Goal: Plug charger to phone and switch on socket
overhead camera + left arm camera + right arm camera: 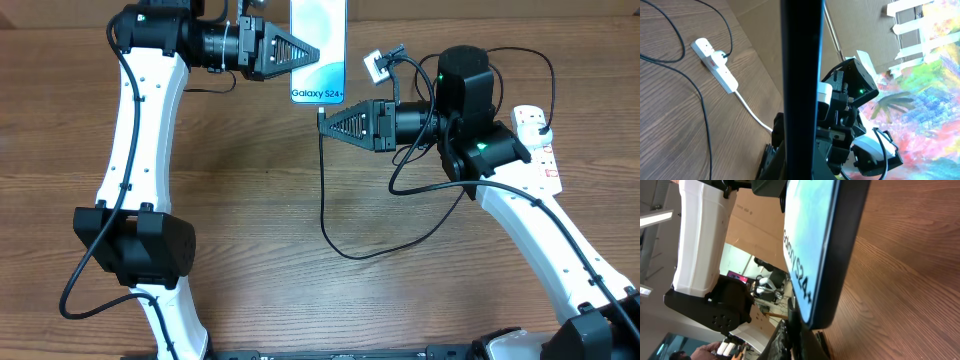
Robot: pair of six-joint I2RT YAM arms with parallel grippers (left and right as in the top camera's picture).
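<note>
- Brown wood-grain table top [250, 200]: flat, spans the whole overhead view.
- Tan cardboard panel [762, 45]: stands along the table edge.
- Multicoloured painted sheet [925, 100]: pink, blue, green and yellow strokes, beyond the panel.
- White paper strips [912, 20]: crossed, above the painted sheet.

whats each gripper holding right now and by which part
The left gripper holds the phone by one long side edge. The right gripper holds the charger just behind its connector tip, below the phone's labelled end.
</note>
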